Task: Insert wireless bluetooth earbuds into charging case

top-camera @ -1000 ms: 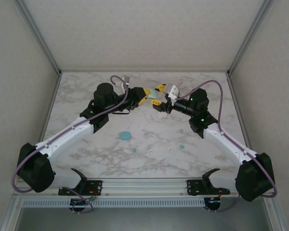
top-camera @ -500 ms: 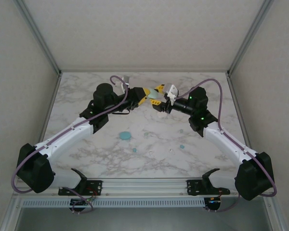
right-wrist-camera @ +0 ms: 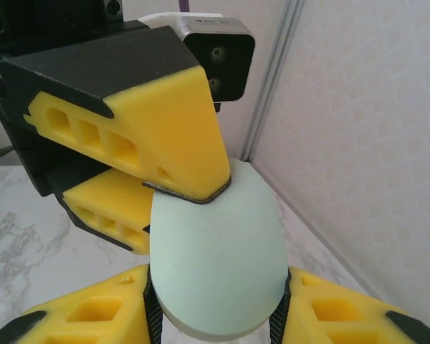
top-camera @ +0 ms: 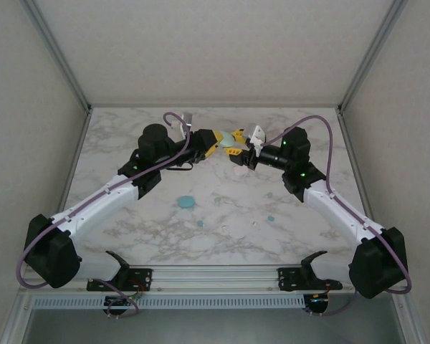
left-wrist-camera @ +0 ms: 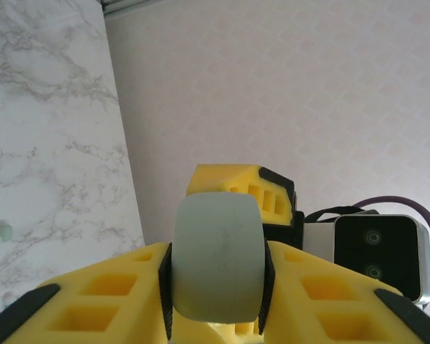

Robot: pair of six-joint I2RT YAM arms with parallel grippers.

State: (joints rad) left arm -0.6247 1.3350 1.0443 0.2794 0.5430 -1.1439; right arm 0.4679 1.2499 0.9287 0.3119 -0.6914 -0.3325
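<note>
Left wrist view: the left gripper (left-wrist-camera: 216, 283) is seen clenched on a pale green case (left-wrist-camera: 216, 251), with both finger pads pressed against its sides.
Right wrist view: the right gripper (right-wrist-camera: 218, 297) is seen clenched on the same case, whose rounded body is seated between both pads.
Shared hold: one end of the case is pinched by the left gripper and the opposite end by the right gripper, so the case is carried by both at once.
Case position: the case is held off the table (top-camera: 165, 244), above its far half and about midway between the left and right edges.
Arms: both are extended from the near edge toward the far middle of the table, with the wrists turned to face one another.
Earbuds: the earbuds (top-camera: 200, 223) are scattered on the table between its centre and the near edge, well apart from the held case. Teal ones and a white one can be made out.
Pale green earbud (left-wrist-camera: 0, 231): it is seen lying alone on the marble in the left wrist view.
Teal case (top-camera: 185, 203): it is laid flat on the table, left of centre, near one teal earbud.
</note>
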